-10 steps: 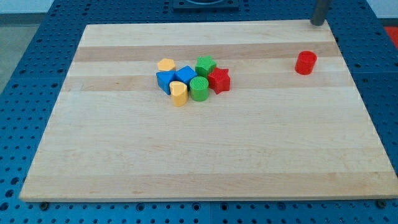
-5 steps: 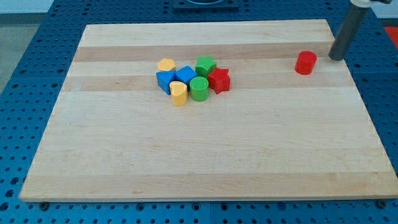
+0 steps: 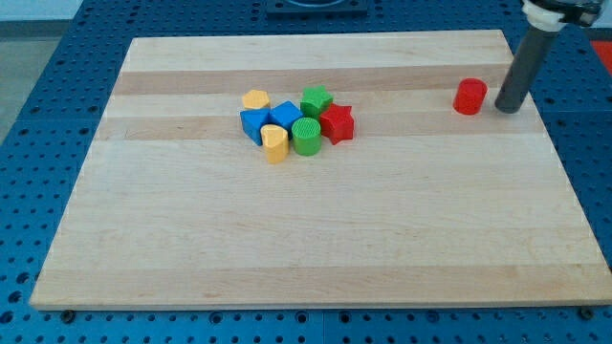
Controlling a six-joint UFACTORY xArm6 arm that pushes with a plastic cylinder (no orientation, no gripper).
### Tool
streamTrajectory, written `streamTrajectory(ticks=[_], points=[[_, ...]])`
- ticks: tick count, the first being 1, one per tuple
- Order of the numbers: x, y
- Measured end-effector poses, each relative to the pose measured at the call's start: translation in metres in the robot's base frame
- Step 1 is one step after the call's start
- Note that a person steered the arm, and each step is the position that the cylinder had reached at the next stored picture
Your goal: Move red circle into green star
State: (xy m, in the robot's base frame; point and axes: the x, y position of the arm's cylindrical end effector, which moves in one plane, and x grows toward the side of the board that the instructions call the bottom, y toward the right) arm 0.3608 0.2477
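One gap matters here: my tip (image 3: 509, 109) sits just beside the small red cylinder block (the red circle) (image 3: 469, 96), on its right in the view, not touching as far as I can tell. No jaws on this rig, just a straight dark rod, so nothing to open or close. The red circle stands alone near the view's top right of the pale wooden board (image 3: 316, 248), well apart from everything else.

Target, the green star-shaped block (image 3: 316, 100), is far to the view's left, at the top of a tight cluster w/ a red star block (image 3: 337, 123), green cylinder block (image 3: 306, 138), two blue blocks (image 3: 271, 118) and two yellow blocks (image 3: 268, 122). Tip, red circle and green star lie roughly in one line across the board, so I judge a leftward push suits, maybe aimed a touch downward. No containers in view.
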Motion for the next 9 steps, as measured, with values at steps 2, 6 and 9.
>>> streamTrajectory(ticks=[2, 6, 9], points=[[0.008, -0.058], [0.008, -0.017], [-0.029, -0.051]])
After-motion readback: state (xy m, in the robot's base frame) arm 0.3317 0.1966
